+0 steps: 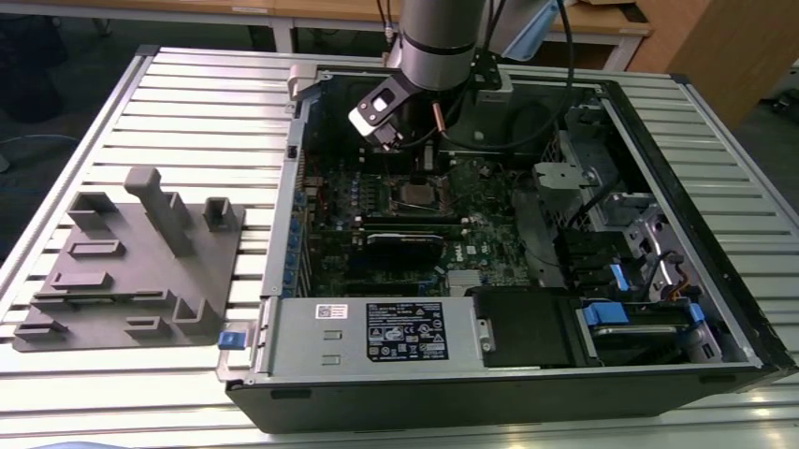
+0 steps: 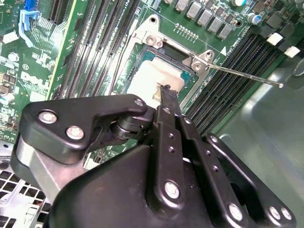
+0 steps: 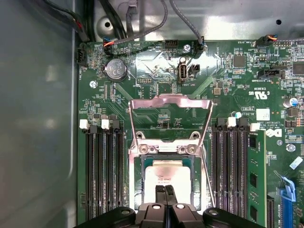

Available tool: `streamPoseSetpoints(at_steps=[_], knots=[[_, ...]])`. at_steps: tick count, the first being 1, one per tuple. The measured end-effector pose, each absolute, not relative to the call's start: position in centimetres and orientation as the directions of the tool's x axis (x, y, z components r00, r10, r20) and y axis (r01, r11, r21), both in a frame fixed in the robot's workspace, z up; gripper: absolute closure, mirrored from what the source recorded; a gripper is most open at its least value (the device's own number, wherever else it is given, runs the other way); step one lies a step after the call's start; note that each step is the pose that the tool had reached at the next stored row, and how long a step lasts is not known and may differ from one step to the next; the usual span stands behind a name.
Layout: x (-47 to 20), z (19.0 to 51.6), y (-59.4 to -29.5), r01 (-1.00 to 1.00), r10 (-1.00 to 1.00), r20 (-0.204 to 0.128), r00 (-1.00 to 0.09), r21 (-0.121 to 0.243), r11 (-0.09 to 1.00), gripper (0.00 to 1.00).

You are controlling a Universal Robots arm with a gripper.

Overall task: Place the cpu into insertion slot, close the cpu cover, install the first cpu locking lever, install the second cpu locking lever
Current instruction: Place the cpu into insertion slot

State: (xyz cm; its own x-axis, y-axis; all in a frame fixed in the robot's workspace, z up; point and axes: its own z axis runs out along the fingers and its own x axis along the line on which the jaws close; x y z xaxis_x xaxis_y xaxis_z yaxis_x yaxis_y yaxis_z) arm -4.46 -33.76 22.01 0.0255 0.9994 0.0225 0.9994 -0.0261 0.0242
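Note:
The cpu [image 3: 166, 175], a pale silver square, lies flat in the insertion slot [image 3: 138, 176] on the green board; in the second wrist view the cpu [image 2: 145, 78] sits inside the slot's silvery rim [image 2: 148, 38]. The cpu cover [image 3: 171, 101] stands swung open, away from the slot, its window showing the board behind. My gripper [image 3: 165, 191] hangs just over the cpu's near edge with its two black fingers pressed together and nothing between them. One finger [image 2: 167, 97] ends over the chip's corner. A thin locking lever [image 2: 242, 73] sticks out sideways, unlatched. In the exterior view the gripper [image 1: 402, 145] hovers above the slot [image 1: 417, 194].
Black memory slots [image 3: 102, 171] flank the socket on both sides, and one holds a green module [image 3: 257, 180]. The open computer case [image 1: 699, 234] lies on a slatted metal table [image 1: 187, 112], with a grey fixture plate [image 1: 138, 262] at the exterior view's left. Cables [image 3: 142, 23] run along the case wall.

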Motion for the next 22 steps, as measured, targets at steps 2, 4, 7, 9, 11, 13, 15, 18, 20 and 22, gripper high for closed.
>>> streamPoseSetpoints(at_steps=[2, 4, 7, 9, 11, 13, 15, 18, 20, 22], knots=[[-4.5, 22.3, -33.8, 0.999, 0.999, 0.022, 0.026, 0.024, -0.026, 0.9], [-4.5, 22.3, -33.8, 0.999, 0.999, 0.022, 0.026, 0.024, -0.026, 0.9], [-4.5, 22.3, -33.8, 0.999, 0.999, 0.022, 0.026, 0.024, -0.026, 0.9], [-4.5, 22.3, -33.8, 0.999, 0.999, 0.022, 0.026, 0.024, -0.026, 0.9], [-4.5, 22.4, -33.8, 0.999, 0.999, 0.022, 0.026, 0.024, -0.026, 0.9], [-4.5, 22.5, -33.8, 0.999, 0.999, 0.022, 0.026, 0.024, -0.026, 0.9], [-4.5, 22.8, -33.8, 0.999, 0.999, 0.022, 0.026, 0.024, -0.026, 0.9], [-4.5, 23.2, -33.8, 0.999, 0.999, 0.022, 0.026, 0.024, -0.026, 0.9], [-4.5, 23.4, -33.8, 0.999, 0.999, 0.022, 0.026, 0.024, -0.026, 0.9], [-4.5, 23.8, -33.8, 0.999, 0.999, 0.022, 0.026, 0.024, -0.026, 0.9]])
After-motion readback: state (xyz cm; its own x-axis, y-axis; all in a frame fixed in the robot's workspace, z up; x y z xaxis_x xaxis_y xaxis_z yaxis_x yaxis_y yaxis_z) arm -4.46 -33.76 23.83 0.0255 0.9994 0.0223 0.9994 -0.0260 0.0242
